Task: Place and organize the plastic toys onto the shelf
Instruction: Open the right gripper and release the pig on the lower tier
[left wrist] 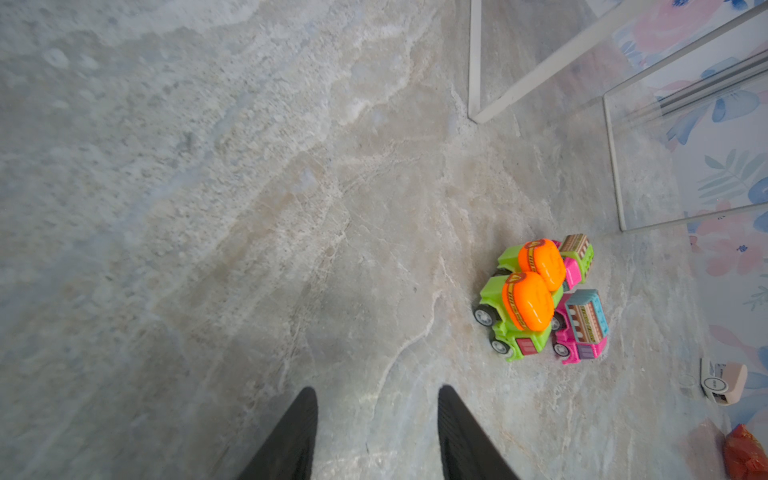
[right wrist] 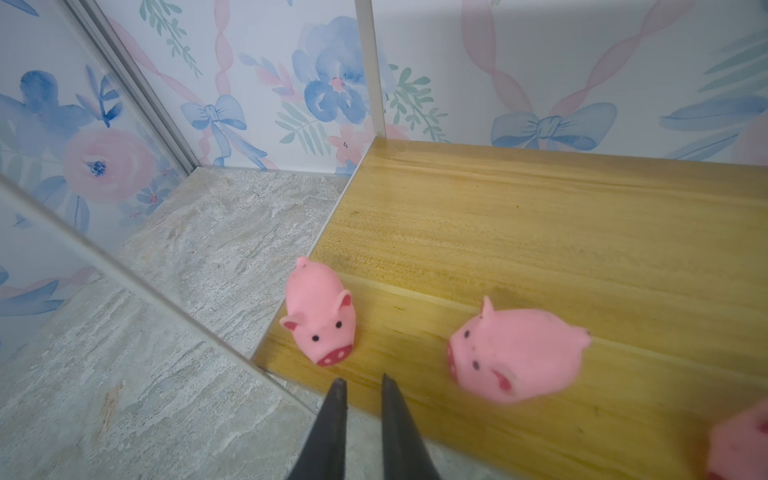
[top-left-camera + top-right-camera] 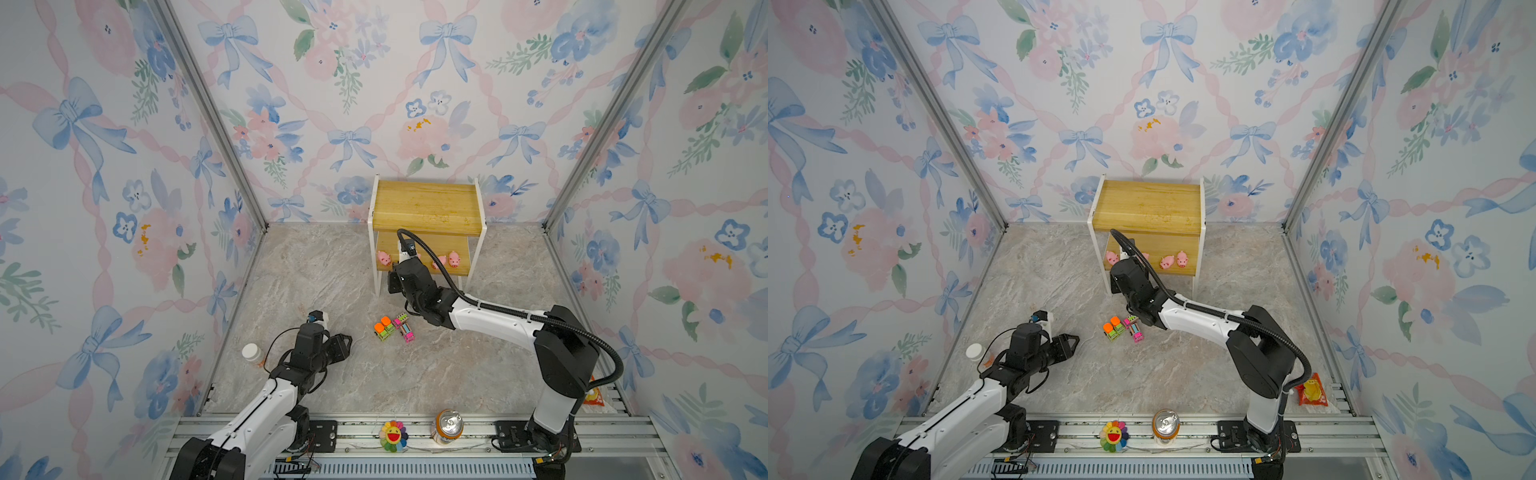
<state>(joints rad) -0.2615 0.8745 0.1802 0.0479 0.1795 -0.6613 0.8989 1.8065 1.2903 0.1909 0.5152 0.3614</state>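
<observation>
— On shelf (image 3: 428, 203), lower board: three pigs (image 3: 454, 259) plain in both top views; right arm, stretched forward, masks the fourth.
— Right wrist view shows it, beside leftmost pig (image 2: 322, 320). Right fingers (image 2: 332, 415) narrowly parted, empty, just short of that pig.
— Trucks (image 1: 540, 299)?
— Clustered on tabletop (image 1: 249, 208), off shelf. Left arm folded low; left fingers (image 1: 299, 428) apart, empty, near them.

Four trucks (image 1: 528, 301) huddle, seemingly touching, on the marble floor (image 1: 249, 208), apart from the empty, parted left tool (image 1: 378, 390).
</observation>
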